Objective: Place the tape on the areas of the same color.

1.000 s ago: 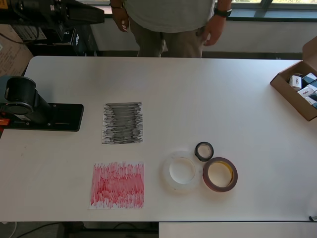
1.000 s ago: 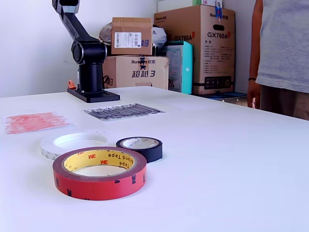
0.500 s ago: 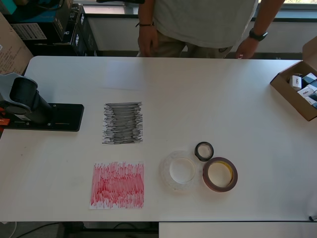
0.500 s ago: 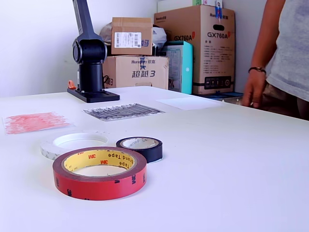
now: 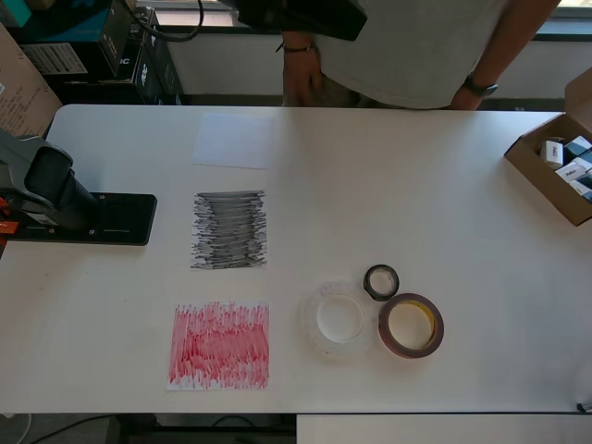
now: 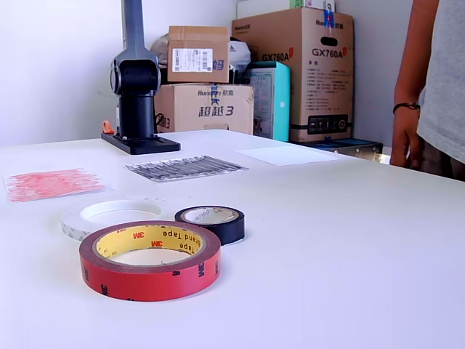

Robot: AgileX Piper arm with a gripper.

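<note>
Three tape rolls lie flat in a tight cluster on the white surface (image 5: 444,185). In the overhead view the small black roll (image 5: 381,281) sits at the top of the cluster, the translucent whitish roll (image 5: 335,319) below it to the left, and the reddish-brown roll with a yellowish core (image 5: 411,326) below it to the right; the three look to be touching or just beside one another. The black scribbled patch (image 5: 229,229) and the red scribbled patch (image 5: 220,345) lie well apart from the rolls, toward the overhead view's left, black above red, both bare. A blank white sheet (image 5: 233,141) lies above the black patch. The arm's base (image 6: 138,102) stands on its black plate (image 5: 111,218). A dark blurred shape at the top edge may be the tool (image 5: 301,14); its opening cannot be told. A person (image 5: 416,46) stands at the far edge, and an open cardboard box (image 5: 560,166) sits at the overhead view's right.
</note>
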